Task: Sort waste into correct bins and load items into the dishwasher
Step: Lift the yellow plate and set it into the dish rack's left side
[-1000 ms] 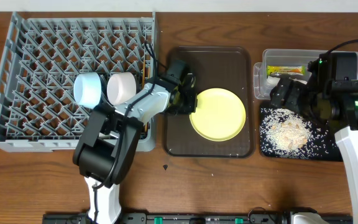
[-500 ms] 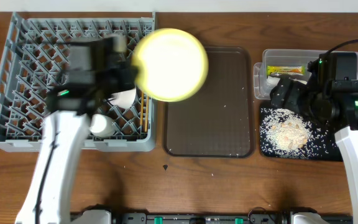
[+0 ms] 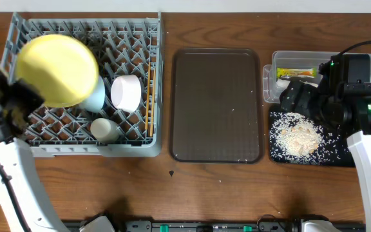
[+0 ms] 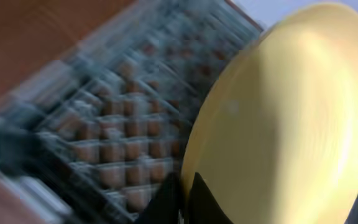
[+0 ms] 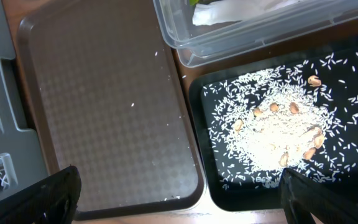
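Observation:
My left gripper (image 3: 26,91) is shut on the rim of the round yellow plate (image 3: 57,69) and holds it tilted above the left part of the grey dishwasher rack (image 3: 82,149). The left wrist view is blurred: the plate (image 4: 291,118) fills its right side, the gripper (image 4: 185,194) pinches its edge, and the rack (image 4: 123,124) lies beyond. The light blue bowl (image 3: 97,98), half hidden by the plate, the white bowl (image 3: 126,92) and the chopsticks (image 3: 149,96) sit in the rack. My right gripper (image 3: 293,98) (image 5: 185,199) hangs open above the bins.
The dark brown serving tray (image 3: 216,103) (image 5: 104,93) holds a few rice grains. The clear tub (image 3: 301,59) (image 5: 241,37) contains the wrapper (image 3: 295,72) and the white scrap. The black tray (image 3: 340,154) (image 5: 229,186) holds rice crumbs (image 3: 296,134) (image 5: 272,134). A pale cup (image 3: 104,129) stands in the rack's front.
My left arm lifted the yellow plate off the brown tray and swung it left, from over the rack's right edge to above its left part. The right arm stayed still.

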Controlling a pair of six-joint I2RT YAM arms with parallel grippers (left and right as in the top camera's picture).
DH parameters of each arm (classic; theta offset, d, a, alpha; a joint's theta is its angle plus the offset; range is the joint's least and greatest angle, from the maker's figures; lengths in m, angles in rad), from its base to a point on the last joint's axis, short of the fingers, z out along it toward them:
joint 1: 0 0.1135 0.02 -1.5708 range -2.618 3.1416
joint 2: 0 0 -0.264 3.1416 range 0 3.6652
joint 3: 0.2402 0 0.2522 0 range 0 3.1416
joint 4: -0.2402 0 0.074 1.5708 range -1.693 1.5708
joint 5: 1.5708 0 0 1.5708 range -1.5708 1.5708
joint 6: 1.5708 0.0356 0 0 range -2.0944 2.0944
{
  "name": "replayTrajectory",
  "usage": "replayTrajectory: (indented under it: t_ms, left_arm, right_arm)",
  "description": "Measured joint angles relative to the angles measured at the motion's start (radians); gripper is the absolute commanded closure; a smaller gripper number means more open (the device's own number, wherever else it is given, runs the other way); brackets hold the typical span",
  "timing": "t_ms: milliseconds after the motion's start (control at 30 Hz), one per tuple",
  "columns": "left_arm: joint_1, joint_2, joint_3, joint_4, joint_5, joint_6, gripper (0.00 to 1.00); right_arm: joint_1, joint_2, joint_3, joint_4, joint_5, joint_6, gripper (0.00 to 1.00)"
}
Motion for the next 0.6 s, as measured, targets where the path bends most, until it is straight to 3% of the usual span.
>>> replayTrajectory:
  t_ms: [400, 600]
  left_arm:
    - [0.019, 0.115, 0.0, 0.134, -0.296, 0.213, 0.93]
    - [0.019, 0.171, 0.0, 0.206, -0.375, 0.299, 0.92]
  right_arm:
    - [0.0, 0.0, 0.0, 0.0, 0.0, 0.0, 0.01]
    - [0.0, 0.0, 0.0, 0.0, 0.0, 0.0, 0.01]
